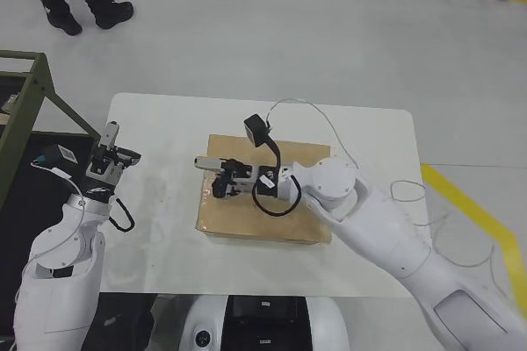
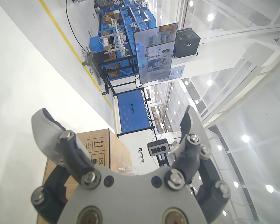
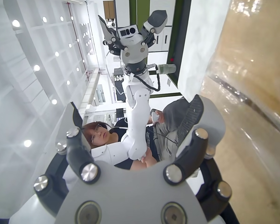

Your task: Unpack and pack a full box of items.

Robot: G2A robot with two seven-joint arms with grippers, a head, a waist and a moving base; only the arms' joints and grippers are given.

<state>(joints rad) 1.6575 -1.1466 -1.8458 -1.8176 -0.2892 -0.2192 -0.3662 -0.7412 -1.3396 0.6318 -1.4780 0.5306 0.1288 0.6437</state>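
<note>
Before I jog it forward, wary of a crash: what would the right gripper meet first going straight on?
Likely the left gripper, facing it past the box edge. The right gripper seems to clear the box top, but depth is unclear.
</note>
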